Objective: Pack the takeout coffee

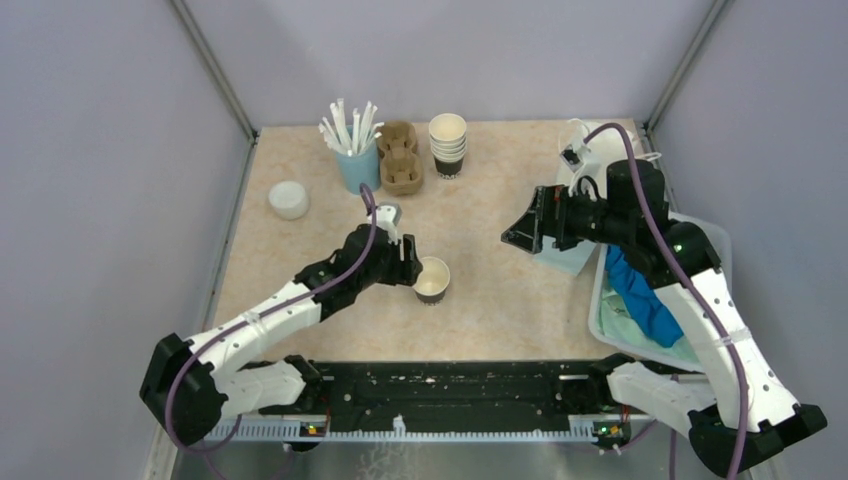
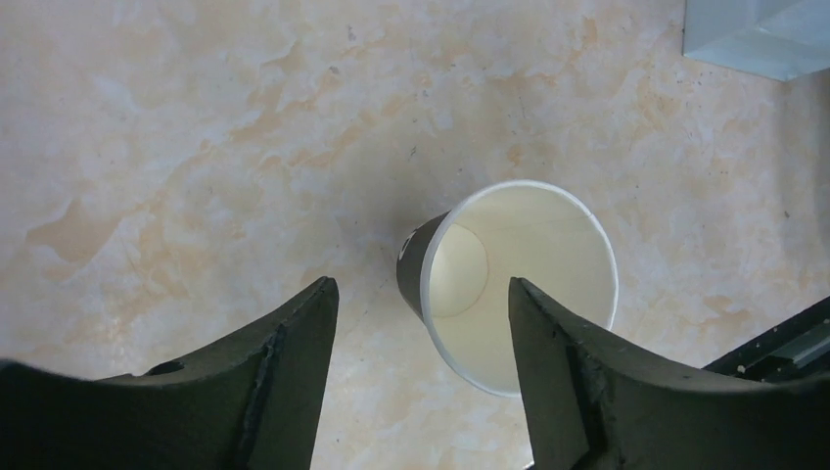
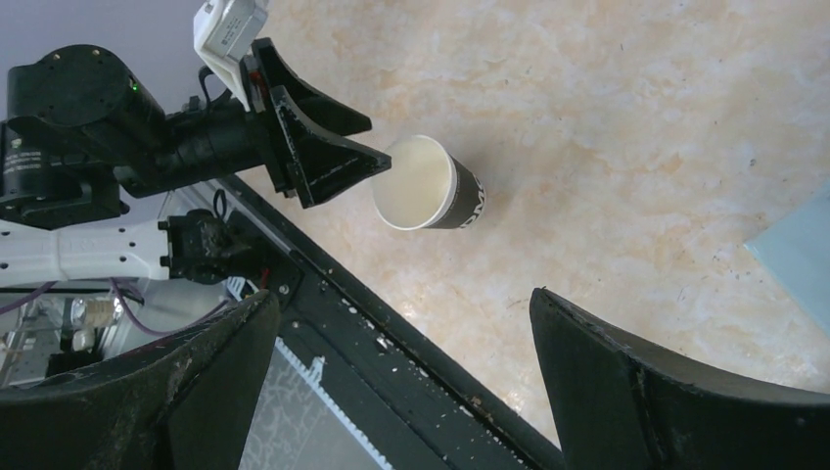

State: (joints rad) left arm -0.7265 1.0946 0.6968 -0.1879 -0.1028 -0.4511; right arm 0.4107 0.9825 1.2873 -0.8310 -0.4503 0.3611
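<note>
From above, we have the brown paper cup (image 1: 432, 279) standing upright and uncapped on the table (image 1: 500, 310), cream inside showing. The left gripper (image 1: 410, 262) sits right at its left rim. The right gripper (image 1: 520, 225) hangs well off to the cup's right. Beyond the cup we spot the blue straw cup (image 1: 357, 165), the cardboard carrier (image 1: 399, 160) and a stack of cups (image 1: 447, 150). A white lid (image 1: 288, 200) lies far off to the cup's left, and the bin (image 1: 715, 245) with a blue cloth (image 1: 640, 295) is away to its right. Over to the left wrist: the left gripper (image 2: 421, 284) has its jaws parted and holding nothing. The cup (image 2: 529, 284) shows past the tips, its rim crossing behind the right finger. Now the right wrist: the right gripper (image 3: 401, 299) is spread wide and empty. The cup (image 3: 416, 181) is well beyond it, with the left gripper (image 3: 380, 145) at its rim.
</note>
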